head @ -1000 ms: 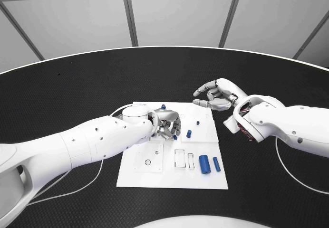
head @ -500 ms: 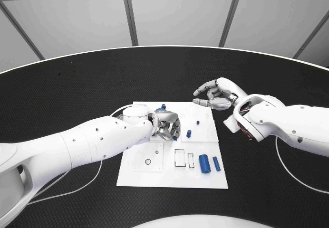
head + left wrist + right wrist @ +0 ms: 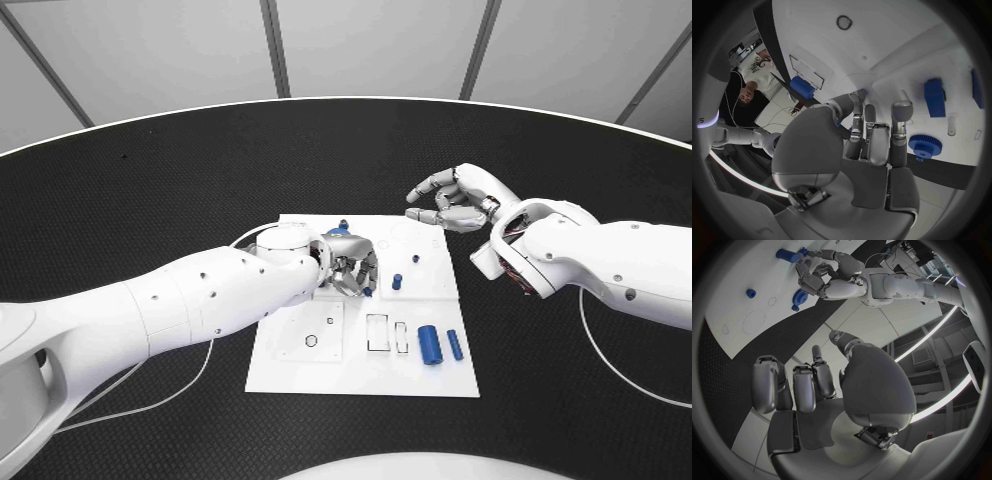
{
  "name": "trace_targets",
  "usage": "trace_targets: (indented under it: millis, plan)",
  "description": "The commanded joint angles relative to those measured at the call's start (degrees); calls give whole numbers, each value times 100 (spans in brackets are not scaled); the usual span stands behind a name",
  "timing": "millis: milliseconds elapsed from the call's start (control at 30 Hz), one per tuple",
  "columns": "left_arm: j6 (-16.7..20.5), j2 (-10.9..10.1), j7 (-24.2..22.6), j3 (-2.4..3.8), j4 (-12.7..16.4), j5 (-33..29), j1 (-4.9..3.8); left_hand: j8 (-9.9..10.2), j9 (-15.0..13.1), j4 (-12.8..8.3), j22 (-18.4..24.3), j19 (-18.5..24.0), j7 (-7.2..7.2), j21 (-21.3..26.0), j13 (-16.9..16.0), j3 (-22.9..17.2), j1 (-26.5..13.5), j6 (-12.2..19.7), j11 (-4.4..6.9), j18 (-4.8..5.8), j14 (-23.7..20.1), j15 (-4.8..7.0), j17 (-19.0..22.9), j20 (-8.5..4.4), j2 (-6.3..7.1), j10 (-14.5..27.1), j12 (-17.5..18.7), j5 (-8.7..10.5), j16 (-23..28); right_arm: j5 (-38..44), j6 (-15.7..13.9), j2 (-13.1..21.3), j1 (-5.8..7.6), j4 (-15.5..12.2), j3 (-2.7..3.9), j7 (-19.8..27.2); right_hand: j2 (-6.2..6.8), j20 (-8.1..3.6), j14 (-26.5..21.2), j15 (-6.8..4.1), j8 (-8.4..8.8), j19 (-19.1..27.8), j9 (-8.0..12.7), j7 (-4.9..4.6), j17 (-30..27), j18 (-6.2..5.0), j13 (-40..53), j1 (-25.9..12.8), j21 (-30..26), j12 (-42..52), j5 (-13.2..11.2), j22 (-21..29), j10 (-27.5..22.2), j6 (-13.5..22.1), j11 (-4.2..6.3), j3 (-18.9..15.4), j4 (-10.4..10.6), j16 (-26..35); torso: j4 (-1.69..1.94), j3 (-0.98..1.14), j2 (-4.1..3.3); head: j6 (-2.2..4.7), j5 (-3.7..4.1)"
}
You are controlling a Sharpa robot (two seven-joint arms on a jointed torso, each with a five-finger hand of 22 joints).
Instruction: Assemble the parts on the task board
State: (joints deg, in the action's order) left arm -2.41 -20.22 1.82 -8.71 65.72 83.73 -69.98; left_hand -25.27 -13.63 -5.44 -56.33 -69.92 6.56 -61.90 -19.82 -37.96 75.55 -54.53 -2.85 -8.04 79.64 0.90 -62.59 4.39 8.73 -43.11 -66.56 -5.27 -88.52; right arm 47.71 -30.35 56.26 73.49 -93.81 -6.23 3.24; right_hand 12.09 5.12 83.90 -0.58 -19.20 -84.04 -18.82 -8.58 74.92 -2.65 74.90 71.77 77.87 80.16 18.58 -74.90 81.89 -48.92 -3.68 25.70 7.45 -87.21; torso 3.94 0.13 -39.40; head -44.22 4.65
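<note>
The white task board (image 3: 310,370) lies mid-table. My left hand (image 3: 349,262) hovers low over its far half, fingers curled down, and pinches a small blue part (image 3: 368,291) between thumb and a finger at the board's surface; most of that part (image 3: 841,122) is hidden. A blue gear (image 3: 339,228) (image 3: 925,145) sits just beyond the hand. A small blue peg (image 3: 417,259) and a second blue peg (image 3: 398,283) (image 3: 934,97) stand to its right. My right hand (image 3: 459,200) hangs past the board's far right corner, fingers curled in on nothing.
A blue cylinder (image 3: 430,345) and a thin blue rod (image 3: 456,346) lie on the board's near right part, beside rectangular slots (image 3: 378,333). A round hole (image 3: 312,341) lies near left. Bare black table (image 3: 173,180) surrounds the board.
</note>
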Motion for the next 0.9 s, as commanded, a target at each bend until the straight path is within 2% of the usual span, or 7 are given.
trace_targets:
  millis: [33,267,600,900]
  plan:
    - [20,-5,-9,-1,6,-1,0,17,5,35,0,-30,65,-26,9,2,-11,-9,-1,-52,42,-6,3,-3,-58,-57,22,-14,-21,0,2,-2,0,2,0,0,-25,-34,480,-30,-17,-149,6,-3,967,-50,544,-18,10,33,38,-336,25,-22,9,2,40,5,3,-5,-3,3,-4]
    - [119,-53,-53,-1,51,-55,0,13,-7,83,-4,-41,61,-31,5,50,-78,-13,-4,-49,50,-11,-1,2,-16,-69,11,4,-20,0,5,-10,0,7,0,2,-25,-34,480,-30,-17,-149,6,-3,967,-50,544,-18,10,33,38,-336,25,-22,9,2,40,5,5,-6,1,11,-13]
    - [434,-216,-90,1,216,-254,-1,1,-22,141,-61,-92,44,-82,-6,103,-140,-35,6,-34,83,-6,-60,1,6,-98,-17,6,-25,0,9,-19,-1,33,0,12,-25,-34,480,-30,-17,-149,6,-3,967,-50,544,-18,10,33,38,-336,25,-22,9,2,40,5,6,-4,8,36,-21]
    - [552,-370,-61,5,381,-412,-3,-2,-27,163,-69,-104,38,-91,-10,120,-160,-42,7,-32,91,-3,-70,-1,10,-105,-25,6,-26,0,11,-16,-1,45,0,17,-25,-34,480,-30,-17,-149,6,-3,967,-50,544,-18,10,33,38,-336,25,-22,9,2,40,5,5,-1,0,69,-29]
